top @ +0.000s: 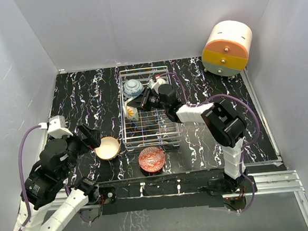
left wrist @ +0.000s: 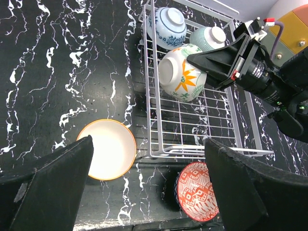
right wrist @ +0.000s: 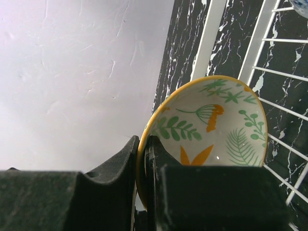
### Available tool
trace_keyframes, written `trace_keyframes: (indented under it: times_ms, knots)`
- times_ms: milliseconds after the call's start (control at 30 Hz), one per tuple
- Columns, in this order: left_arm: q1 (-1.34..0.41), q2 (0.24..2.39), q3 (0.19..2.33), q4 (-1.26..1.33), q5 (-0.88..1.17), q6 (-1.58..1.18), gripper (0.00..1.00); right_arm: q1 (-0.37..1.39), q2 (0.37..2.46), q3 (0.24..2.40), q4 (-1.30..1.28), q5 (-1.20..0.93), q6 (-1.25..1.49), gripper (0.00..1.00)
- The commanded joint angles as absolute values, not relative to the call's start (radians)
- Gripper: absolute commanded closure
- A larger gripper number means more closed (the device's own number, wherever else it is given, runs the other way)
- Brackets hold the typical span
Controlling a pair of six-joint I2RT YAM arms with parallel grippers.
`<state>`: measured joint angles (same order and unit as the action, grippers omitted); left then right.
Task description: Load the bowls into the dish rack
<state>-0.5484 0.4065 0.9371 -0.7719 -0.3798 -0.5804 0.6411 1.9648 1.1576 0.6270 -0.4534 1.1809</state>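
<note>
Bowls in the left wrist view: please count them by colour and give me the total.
blue patterned bowl: 1
pale mint bowl: 1
leafy green-and-orange bowl: 1
cream bowl with orange rim: 1
red patterned bowl: 1
Total: 5 bowls

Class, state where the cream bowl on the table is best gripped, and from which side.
The cream bowl sits upright, mouth up, so pinch its rim from above, one finger inside, one outside, on the side away from the dish rack.
</note>
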Motion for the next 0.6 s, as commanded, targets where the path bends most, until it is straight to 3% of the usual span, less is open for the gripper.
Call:
trace_keyframes:
  times_ms: [0,167,333,567]
  knots:
    - [-0.550,0.397,0.975,-0.798,-0.398,-0.574,0.03,0.647,1.979,1.202,0.802,-0.427,1.246,0.92]
    - [-0.551,0.389,0.982,-0.813,-0.409,-0.574,0.03,0.647,1.970,1.153,0.764,-0.380,1.251,0.91]
    - [-0.551,0.388,0.977,-0.816,-0.411,-0.577,0.03,0.638,1.949,1.112,0.727,-0.355,1.250,0.79]
    - [-0.550,0.391,0.971,-0.817,-0.411,-0.577,0.03,0.621,1.895,1.049,0.631,-0.291,1.233,0.76]
